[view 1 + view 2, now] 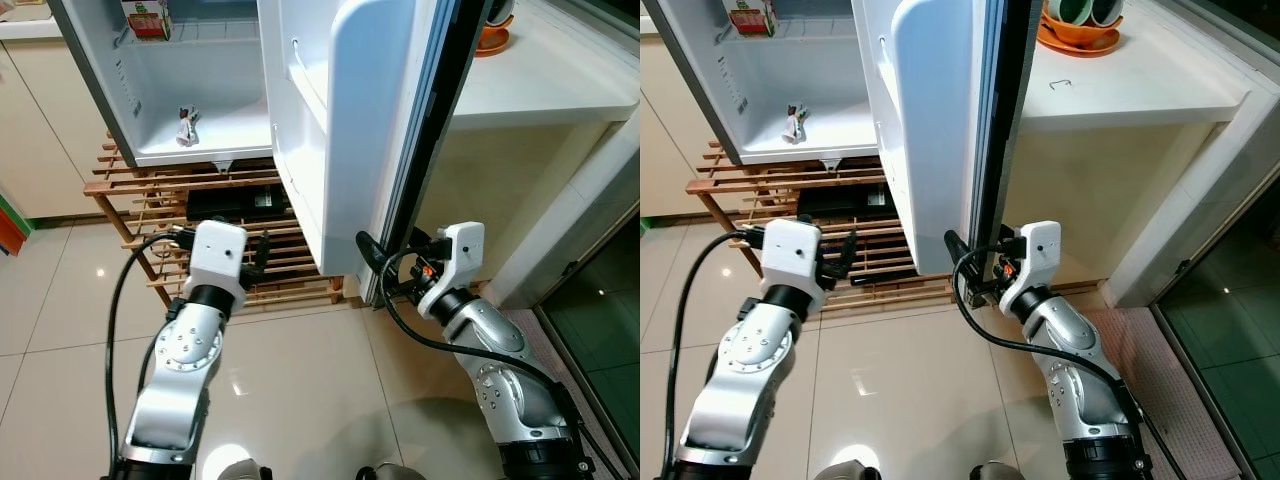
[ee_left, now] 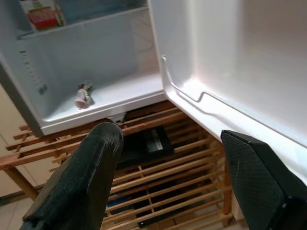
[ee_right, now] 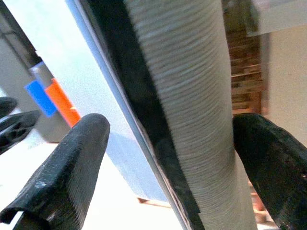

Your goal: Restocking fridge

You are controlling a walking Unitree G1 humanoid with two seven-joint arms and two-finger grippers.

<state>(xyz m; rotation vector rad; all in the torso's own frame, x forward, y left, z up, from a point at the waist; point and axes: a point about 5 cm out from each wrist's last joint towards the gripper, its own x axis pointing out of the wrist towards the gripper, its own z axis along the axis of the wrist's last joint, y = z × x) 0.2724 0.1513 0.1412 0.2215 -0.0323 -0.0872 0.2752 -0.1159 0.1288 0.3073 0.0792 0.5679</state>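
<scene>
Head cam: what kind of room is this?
Likely a home kitchen: a small open fridge standing on a wooden slatted rack, a white counter with an orange bowl, and a glossy tiled floor. The right tool straddles the fridge door's edge.

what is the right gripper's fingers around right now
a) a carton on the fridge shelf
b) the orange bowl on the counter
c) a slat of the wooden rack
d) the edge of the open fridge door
d: the right gripper has its fingers open either side of the fridge door edge, seen close up in the right wrist view.
</scene>
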